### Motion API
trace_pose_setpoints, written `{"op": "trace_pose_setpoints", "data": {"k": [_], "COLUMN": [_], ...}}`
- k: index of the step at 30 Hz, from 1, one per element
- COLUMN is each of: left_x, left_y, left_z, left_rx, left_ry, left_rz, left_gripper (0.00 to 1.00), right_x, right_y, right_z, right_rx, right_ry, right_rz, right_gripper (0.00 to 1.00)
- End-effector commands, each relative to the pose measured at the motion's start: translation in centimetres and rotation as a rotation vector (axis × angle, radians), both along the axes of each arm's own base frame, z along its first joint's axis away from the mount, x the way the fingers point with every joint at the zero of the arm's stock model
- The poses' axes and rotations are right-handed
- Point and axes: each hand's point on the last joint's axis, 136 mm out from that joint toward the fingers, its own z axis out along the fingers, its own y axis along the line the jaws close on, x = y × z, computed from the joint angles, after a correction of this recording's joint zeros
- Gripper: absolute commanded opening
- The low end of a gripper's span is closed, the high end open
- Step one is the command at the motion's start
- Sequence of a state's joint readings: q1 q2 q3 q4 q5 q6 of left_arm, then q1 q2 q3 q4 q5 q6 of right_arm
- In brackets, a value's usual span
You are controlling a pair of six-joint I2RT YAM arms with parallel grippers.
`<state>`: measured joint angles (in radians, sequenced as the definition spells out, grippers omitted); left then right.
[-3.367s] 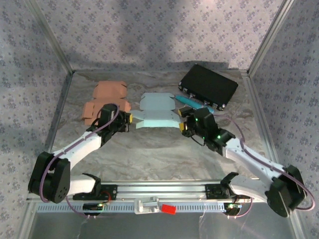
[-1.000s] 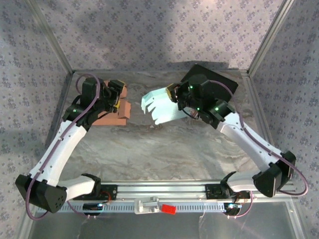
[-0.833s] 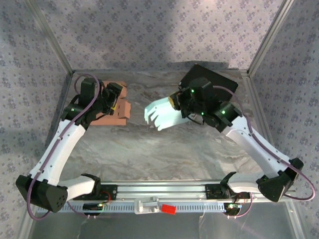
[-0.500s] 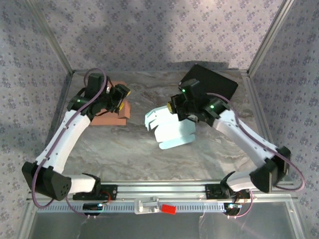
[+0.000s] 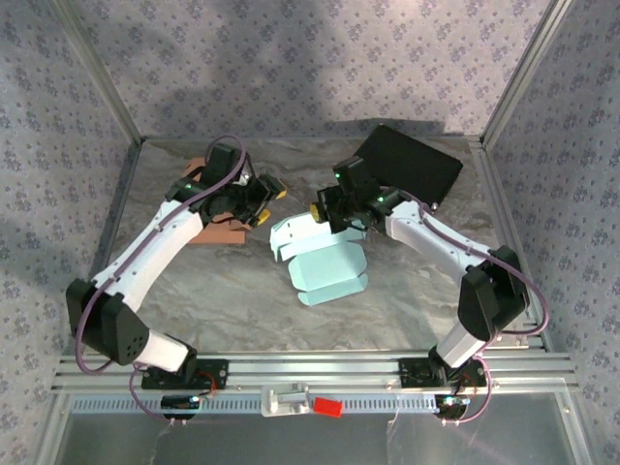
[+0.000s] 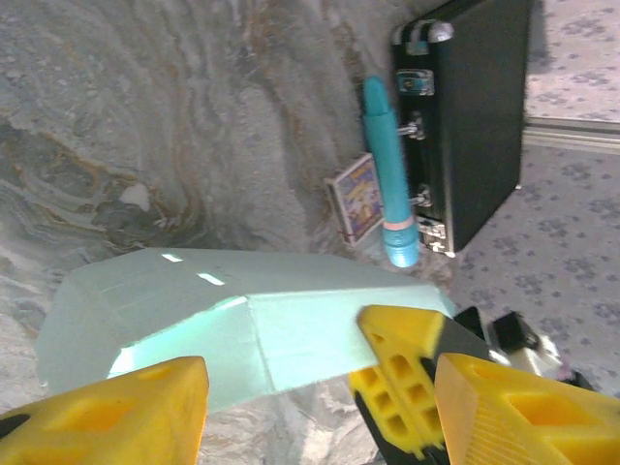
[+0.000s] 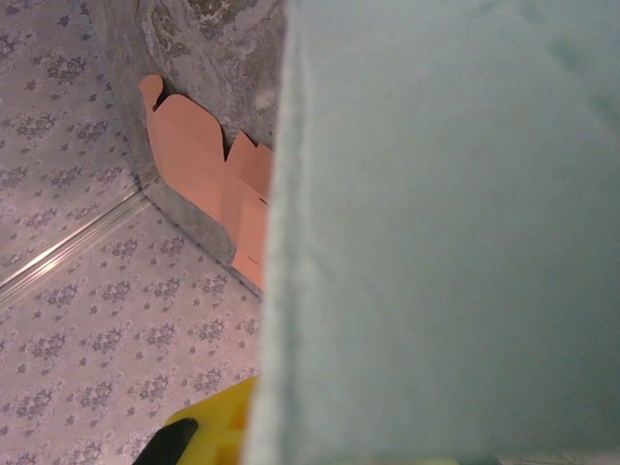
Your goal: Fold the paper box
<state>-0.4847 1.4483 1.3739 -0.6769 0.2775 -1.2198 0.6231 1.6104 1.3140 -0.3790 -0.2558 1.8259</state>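
Pale blue card, the paper box (image 5: 325,263) sits near the middle of the marbled bench (image 5: 407,310), its near part lying flat and its far part bent upward. The right jaws are clamped tight on that raised far edge. The left jaws stand apart with nothing between them, just beside the box's far left corner; whether they touch it cannot be told. A salmon card blank (image 5: 221,231) lies to the left, partly under the left arm. A black case (image 5: 412,163) rests at the far right, and the left wrist view shows a teal tube (image 6: 387,165) and a small card pack (image 6: 353,198) alongside it.
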Motion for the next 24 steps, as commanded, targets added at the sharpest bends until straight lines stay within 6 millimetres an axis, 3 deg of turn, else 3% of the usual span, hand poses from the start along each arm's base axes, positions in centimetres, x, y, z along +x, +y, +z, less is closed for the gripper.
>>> {"op": "trace_pose_setpoints", "data": {"k": [1, 13, 20, 24], "left_x": [0.0, -0.7, -0.4, -0.1], "left_y": [-0.6, -2.6, -4.0, -3.8], "left_z": [-1.2, -4.7, -5.2, -5.1], "left_rx": [-0.010, -0.027, -0.042, -0.034], "left_ry": [0.025, 0.115, 0.121, 0.107], "left_rz": [-0.017, -0.040, -0.060, -0.056], "left_gripper": [0.63, 0.63, 0.60, 0.57], "right_x": [0.2, 0.4, 0.4, 0.5], "right_y": [0.2, 0.4, 0.9, 1.1], "right_z": [-1.3, -1.9, -2.0, -2.3], "right_rx": [0.017, 0.034, 0.043, 0.045], "right_ry": [0.019, 0.024, 0.018, -0.011], "right_rz": [0.001, 0.007, 0.017, 0.037], "right_gripper": [0.00, 0.00, 0.00, 0.00]}}
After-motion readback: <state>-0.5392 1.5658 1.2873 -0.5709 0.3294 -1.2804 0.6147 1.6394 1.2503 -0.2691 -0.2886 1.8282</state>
